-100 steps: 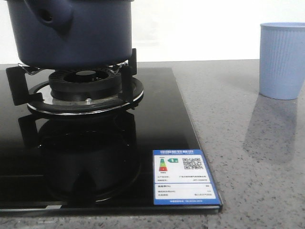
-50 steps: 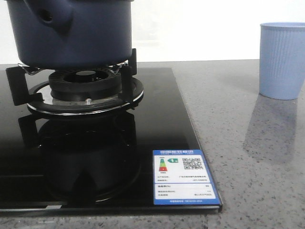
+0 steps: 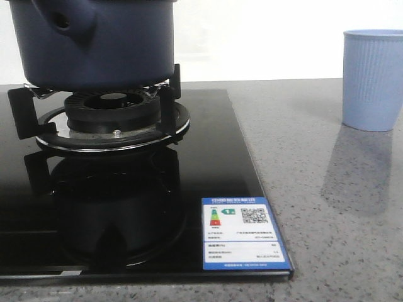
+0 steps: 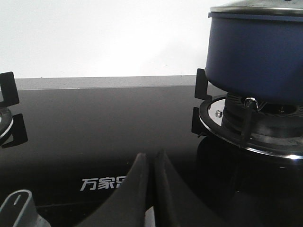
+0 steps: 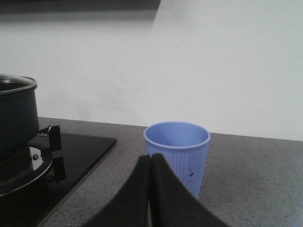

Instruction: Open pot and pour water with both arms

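Note:
The dark navy-blue pot [image 3: 101, 41] sits on the gas burner's black supports at the far left of the front view, its handle mount with a small hole facing me. It also shows in the left wrist view [image 4: 255, 54], with a metal-rimmed lid [image 4: 258, 9] on top, and in the right wrist view [image 5: 16, 116]. My left gripper [image 4: 150, 158] is shut and empty, low over the black glass hob, apart from the pot. My right gripper [image 5: 150, 161] is shut and empty, just in front of the pale blue ribbed cup [image 5: 182, 151]. Neither gripper shows in the front view.
The burner ring [image 3: 113, 119] stands on a black glass hob [image 3: 208, 163] with a blue energy label [image 3: 242, 234] at its front corner. The cup [image 3: 373, 78] stands on the grey speckled counter [image 3: 327, 207] at the right. A second burner's edge [image 4: 5, 113] lies across the hob.

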{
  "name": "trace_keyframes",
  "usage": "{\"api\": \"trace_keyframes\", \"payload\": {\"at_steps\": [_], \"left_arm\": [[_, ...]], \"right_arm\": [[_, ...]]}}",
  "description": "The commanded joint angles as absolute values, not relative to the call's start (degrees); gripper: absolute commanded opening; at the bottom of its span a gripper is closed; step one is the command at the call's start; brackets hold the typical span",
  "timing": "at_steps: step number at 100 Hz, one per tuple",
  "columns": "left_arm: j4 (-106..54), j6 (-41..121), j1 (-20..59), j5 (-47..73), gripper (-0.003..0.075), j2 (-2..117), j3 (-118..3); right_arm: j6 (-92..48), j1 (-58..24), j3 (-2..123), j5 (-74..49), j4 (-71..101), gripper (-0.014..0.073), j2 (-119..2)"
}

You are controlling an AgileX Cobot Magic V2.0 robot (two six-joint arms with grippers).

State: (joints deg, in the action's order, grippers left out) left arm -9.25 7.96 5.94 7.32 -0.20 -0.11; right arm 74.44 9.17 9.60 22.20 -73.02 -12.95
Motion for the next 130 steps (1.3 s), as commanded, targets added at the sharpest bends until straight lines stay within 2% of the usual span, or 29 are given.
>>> {"api": "trace_keyframes", "payload": {"at_steps": [1,42,54,61,82,97,109,130], "left_arm": [[-9.53,7.48,6.0,3.22,-0.0016,-1.57,0.77],[-9.53,7.48,6.0,3.22,-0.0016,-1.57,0.77],[-9.53,7.48,6.0,3.22,-0.0016,-1.57,0.77],[-9.53,7.48,6.0,3.22,-0.0016,-1.57,0.77],[-9.53,7.48,6.0,3.22,-0.0016,-1.57,0.77],[-9.53,7.48,6.0,3.22,-0.0016,-1.57,0.77],[-9.53,7.48,6.0,3.22,-0.0016,-1.57,0.77],[-9.53,7.48,6.0,3.22,-0.0016,-1.57,0.77]], "right_arm": [[74.46,9.16,11.08,22.78,-71.95,-0.0052,-13.41],[74.46,9.16,10.28,19.75,-71.58,-0.0052,-13.41],[73.56,9.16,7.76,19.19,-65.05,-0.0052,-13.52],[66.21,9.03,6.06,18.97,-56.74,-0.0052,-13.52],[29.46,8.37,4.43,16.29,-24.69,-0.0052,-13.52],[3.95,4.6,4.43,8.91,-3.72,-0.0052,-13.41],[0.36,1.09,4.43,4.52,-3.62,-0.0052,-13.41],[0.36,-0.59,1.2,4.34,-3.53,-0.0052,-10.71]]}}
